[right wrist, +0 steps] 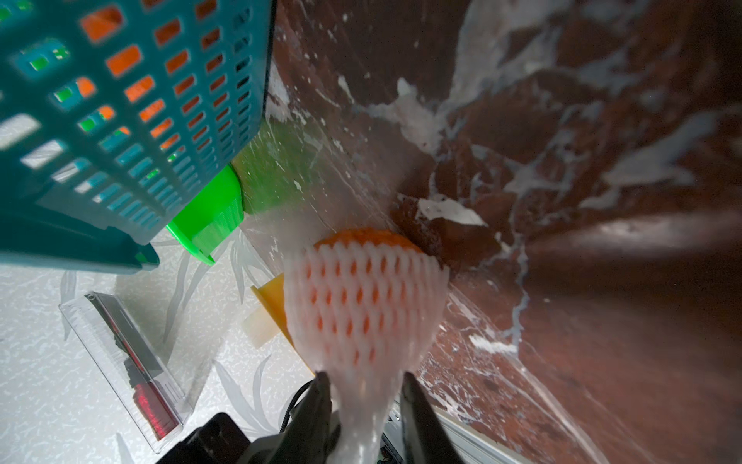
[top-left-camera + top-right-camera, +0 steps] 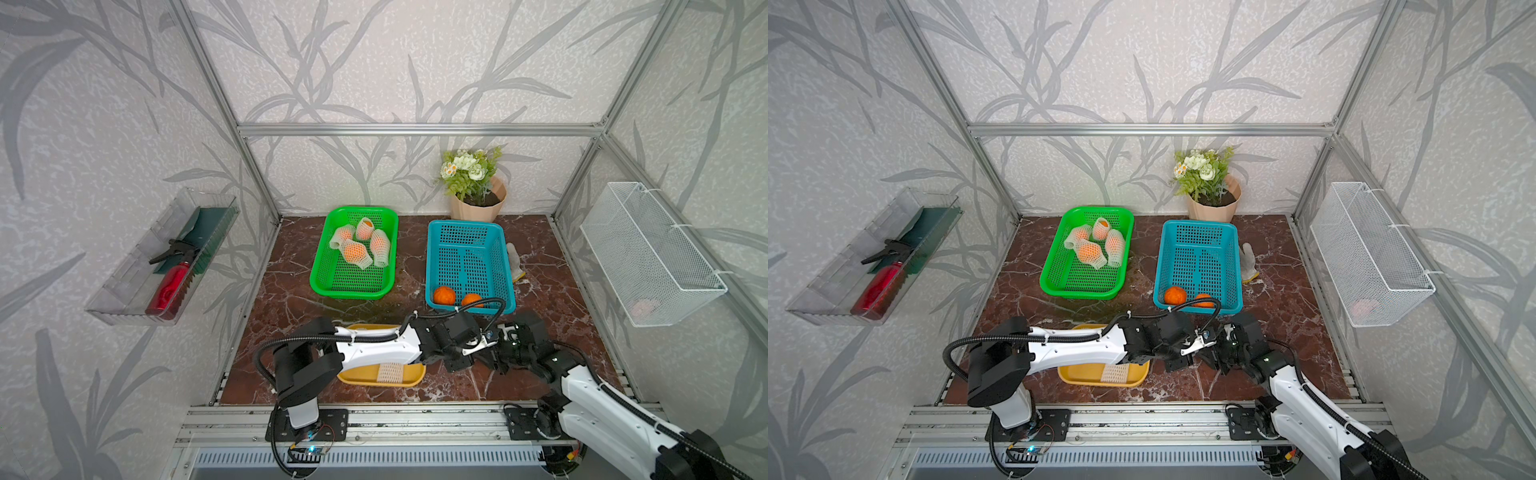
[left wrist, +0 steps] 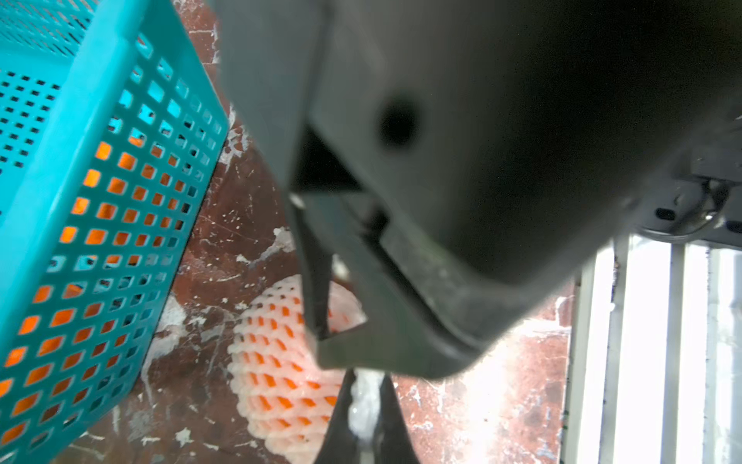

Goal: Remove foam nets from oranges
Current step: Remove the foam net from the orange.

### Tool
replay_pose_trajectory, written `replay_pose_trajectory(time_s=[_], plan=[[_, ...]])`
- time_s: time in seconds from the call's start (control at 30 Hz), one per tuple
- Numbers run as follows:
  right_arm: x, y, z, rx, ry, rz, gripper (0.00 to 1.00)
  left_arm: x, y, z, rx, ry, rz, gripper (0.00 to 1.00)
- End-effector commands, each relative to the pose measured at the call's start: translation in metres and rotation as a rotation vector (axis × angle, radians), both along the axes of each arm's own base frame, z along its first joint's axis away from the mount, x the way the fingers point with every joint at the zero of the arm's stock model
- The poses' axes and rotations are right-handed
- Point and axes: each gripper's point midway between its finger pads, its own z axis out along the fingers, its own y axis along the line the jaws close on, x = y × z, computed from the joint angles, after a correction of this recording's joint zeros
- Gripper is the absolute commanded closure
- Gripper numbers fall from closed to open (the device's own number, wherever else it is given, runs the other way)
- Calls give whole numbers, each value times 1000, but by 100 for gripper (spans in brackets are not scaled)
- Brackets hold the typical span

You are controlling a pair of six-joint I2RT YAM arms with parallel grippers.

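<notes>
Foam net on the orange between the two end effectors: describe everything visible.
The foam net is off-white soft mesh with diamond holes, stretched round one orange whose far end pokes out bare. Its other end bunches into a narrow tail inside the right end effector; grip unclear. The left end effector is shut on its foam, beside the blue basket.
</notes>
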Motion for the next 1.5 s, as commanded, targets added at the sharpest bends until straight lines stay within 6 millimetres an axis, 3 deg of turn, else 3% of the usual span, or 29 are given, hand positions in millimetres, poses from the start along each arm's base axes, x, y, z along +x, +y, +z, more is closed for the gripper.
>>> replay_pose_trajectory(time_s=[0.0, 0.3, 0.5, 0.73, 0.9, 1.2, 1.47], plan=[[4, 4, 23, 39, -76, 35, 60, -3, 12, -4, 62, 29, 13, 100], [-5, -10, 38, -145, -245, 226, 44, -4, 20, 2, 78, 220, 95, 100], [-4, -19, 46, -264, -384, 323, 41, -4, 27, -3, 110, 336, 128, 100], [-8, -21, 56, -371, -660, 497, 40, -3, 29, -7, 144, 411, 146, 100], [-17, -10, 62, -392, -860, 603, 36, 0, 22, -2, 130, 439, 154, 100], [-24, 5, 37, -545, -964, 759, 31, 1, 13, 0, 142, 538, 158, 100], [-17, 11, 31, -603, -1030, 746, 30, 2, 11, 0, 130, 613, 185, 100]])
